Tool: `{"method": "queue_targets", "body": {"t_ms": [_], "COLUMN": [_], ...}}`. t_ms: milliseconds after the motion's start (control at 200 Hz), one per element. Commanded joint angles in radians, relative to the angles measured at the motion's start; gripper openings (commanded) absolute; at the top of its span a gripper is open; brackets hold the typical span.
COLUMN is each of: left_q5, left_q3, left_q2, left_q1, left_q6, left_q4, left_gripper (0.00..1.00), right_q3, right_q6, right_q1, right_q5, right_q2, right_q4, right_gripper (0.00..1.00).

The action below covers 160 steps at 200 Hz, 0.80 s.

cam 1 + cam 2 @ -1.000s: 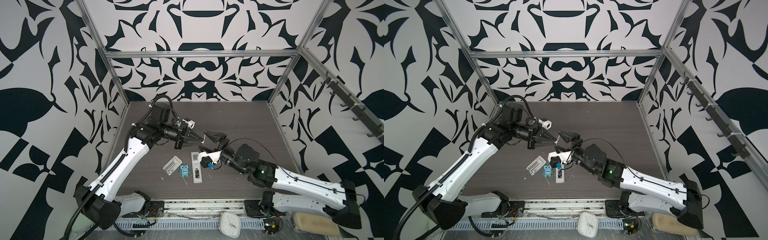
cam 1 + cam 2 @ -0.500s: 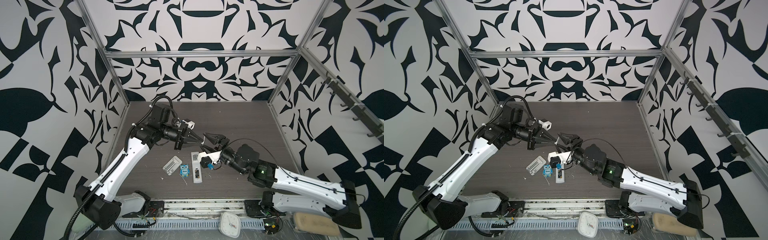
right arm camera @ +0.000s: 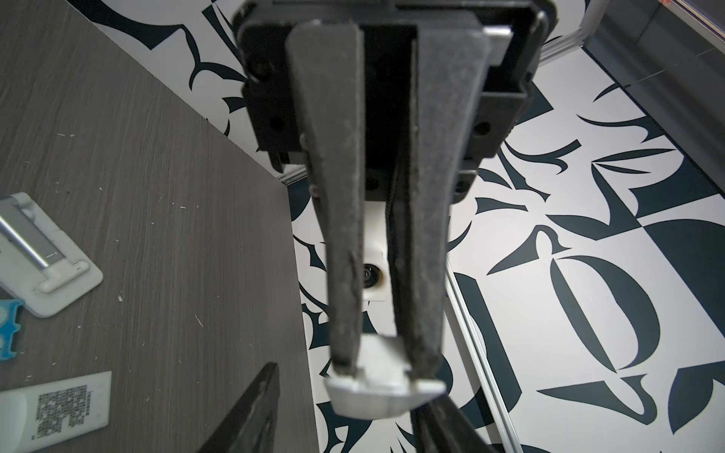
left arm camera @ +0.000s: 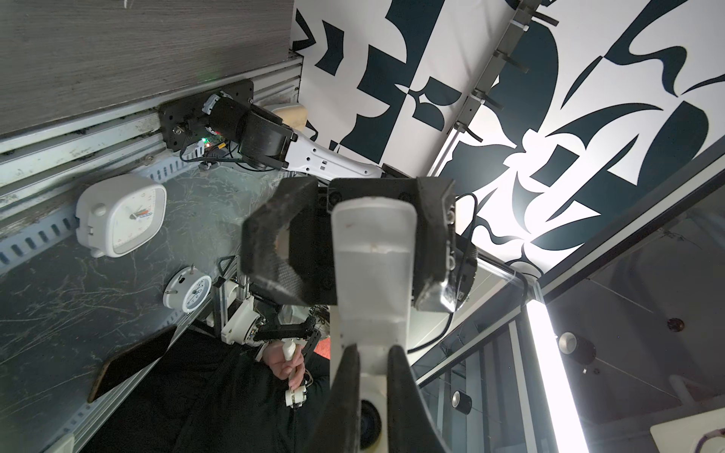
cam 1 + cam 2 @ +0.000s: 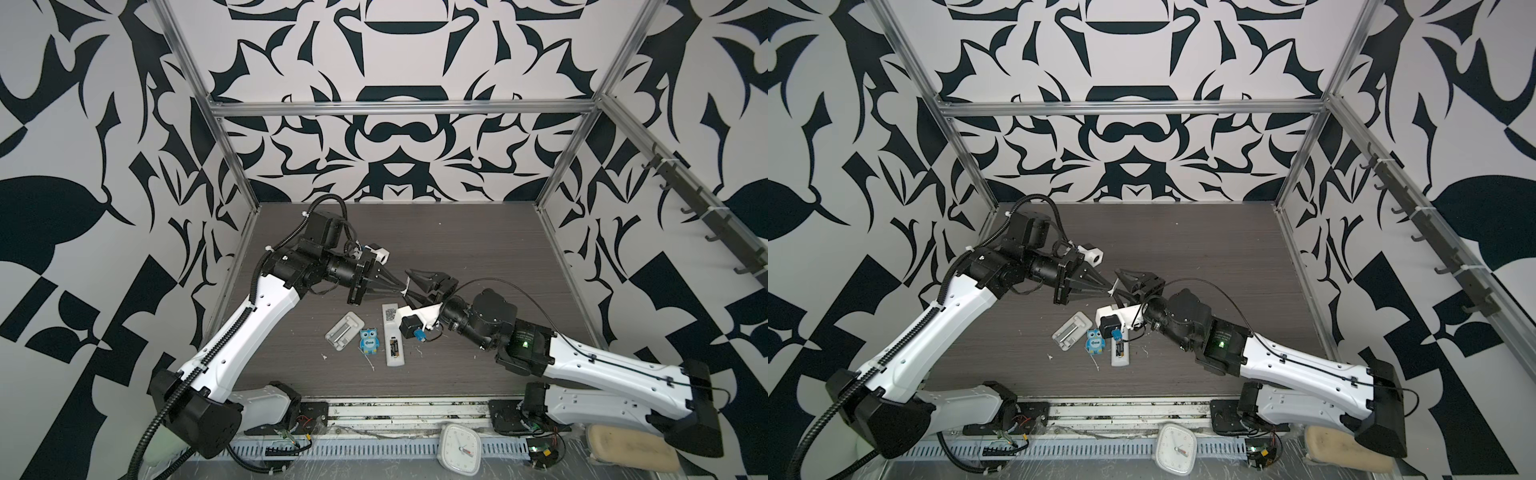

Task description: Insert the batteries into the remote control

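The white remote control [image 5: 392, 337] [image 5: 1119, 352] lies back-up on the dark table. Its compartment is open, and the dark, gold-banded batteries [image 5: 395, 345] [image 5: 1120, 348] lie inside it. Above the table my left gripper [image 5: 403, 287] [image 5: 1110, 289] [image 4: 372, 349] is shut on a small white plastic cover [image 4: 372, 251] [image 3: 382, 386]. My right gripper [image 5: 409, 283] [image 5: 1118, 281] [image 3: 353, 392] faces it tip to tip. Its jaws stand open on either side of the cover's free end, and one finger is still clear of it. The right wrist view shows the remote's labelled back [image 3: 59, 408].
A flat grey-white tray [image 5: 345, 331] [image 3: 43, 259] and a small blue owl figure [image 5: 369, 340] lie just left of the remote. The right wrist's camera housing [image 5: 411, 326] hangs over the remote's far end. A white clock [image 5: 459, 446] and a tan sponge [image 5: 631, 451] sit beyond the front rail.
My right gripper has stayed at the left gripper's tips and narrowed its jaws around the white cover. The left arm has held still with the cover.
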Motion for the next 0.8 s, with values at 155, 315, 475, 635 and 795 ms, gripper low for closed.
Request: {"method": "queue_targets", "body": {"t_ms": [155,315,475,635,795], "left_q5": [0.015,0.014,0.013,0.011,0.011], "left_q3": [-0.005,-0.004,-0.001,0.012,0.021], "left_q2": [0.005,0.039,0.046,0.055,0.058], "left_q1": [-0.008,-0.011,-0.011,-0.011,-0.011], "left_q6": [0.016,0.017,0.020,0.026,0.039], "left_q4": [-0.035,-0.040,-0.043,-0.049,-0.069], "left_gripper": [0.09,0.09,0.09,0.10,0.11], "right_q3": [0.030,0.030,0.030,0.029,0.028], "right_q6": [-0.008,-0.013,-0.016,-0.018,-0.016], "right_q1": [0.007,0.011,0.011,0.012,0.013], "right_q5": [0.007,0.007,0.008,0.010,0.014], "right_q2": [-0.024,-0.024,-0.022,-0.022,-0.028], "right_q4": [0.008,0.004,0.001,-0.005,-0.011], "right_gripper": [0.49,0.45,0.39,0.34,0.34]}}
